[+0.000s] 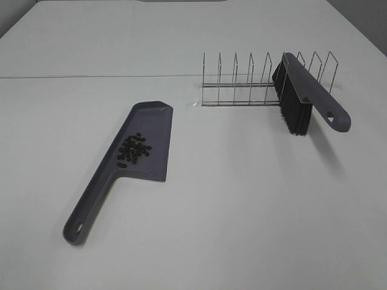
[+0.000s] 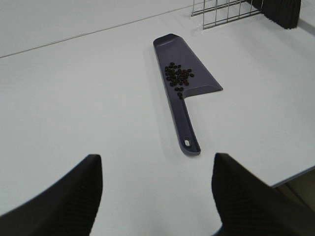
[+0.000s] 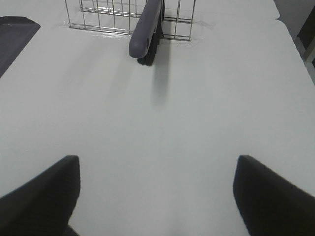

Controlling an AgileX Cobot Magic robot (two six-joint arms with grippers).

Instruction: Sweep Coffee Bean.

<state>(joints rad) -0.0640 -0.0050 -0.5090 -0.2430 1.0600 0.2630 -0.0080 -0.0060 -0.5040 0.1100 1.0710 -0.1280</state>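
The cluster of tiny dark brown coffee beans is lying on the blade of the flat grey-purple plastic dustpan — left of centre in the overhead frame. At upper right, the grey-handled brush with black bristles is leaning in the thin wire rack. Both the left gripper and right gripper are hanging spread wide, grasping nothing — low in their wrist frames.

White table fills nearly the whole exterior high view; matte surface, even diffuse light, soft shadows. A seam line crosses it from 9 o'clock toward centre. Grey floor or wall shows at 1 o'clock past the table's corner.
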